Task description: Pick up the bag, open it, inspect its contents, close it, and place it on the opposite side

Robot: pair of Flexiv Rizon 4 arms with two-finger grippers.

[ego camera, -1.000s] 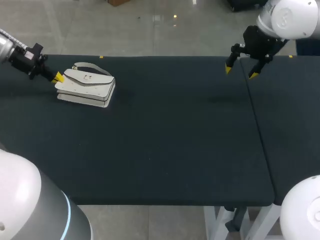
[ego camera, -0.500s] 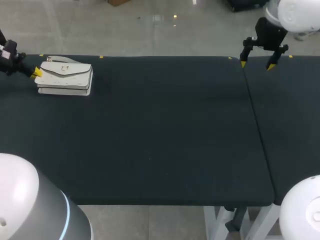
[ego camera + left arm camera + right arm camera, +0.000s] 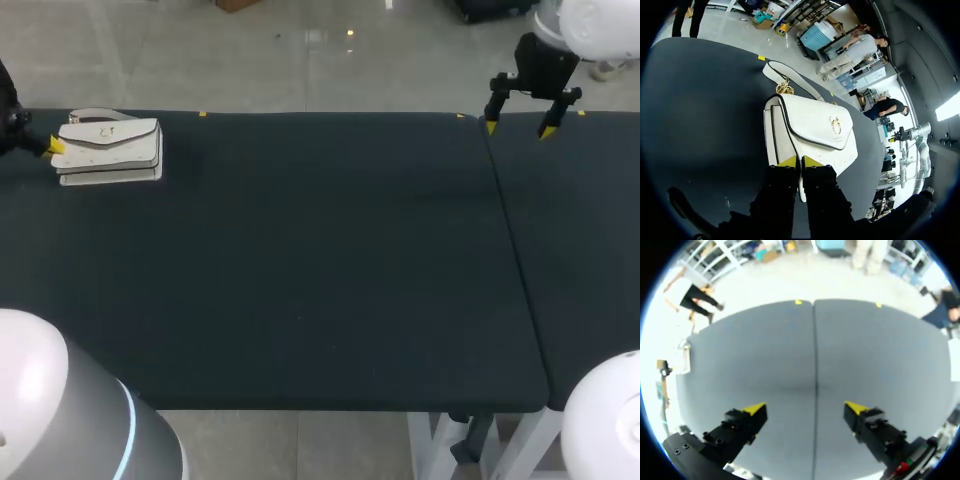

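A small white handbag (image 3: pixel 110 148) with a dark-edged flap, a gold clasp and a strap lies at the table's far left corner. My left gripper (image 3: pixel 52 146) is at its left end, shut on the bag's side edge. In the left wrist view the two yellow tips (image 3: pixel 799 161) pinch the near edge of the bag (image 3: pixel 812 131), whose flap is closed and whose strap (image 3: pixel 790 79) trails ahead. My right gripper (image 3: pixel 518 122) hangs open above the far right of the table, nothing between its fingers (image 3: pixel 805 411).
The black table (image 3: pixel 320 260) is made of two tops with a seam (image 3: pixel 512 240) running front to back at the right. Small yellow marks sit along the far edge.
My left gripper has dragged the bag to the left and farther back, turning it square to the table edge. My right gripper rose and drew back to the right, then held.
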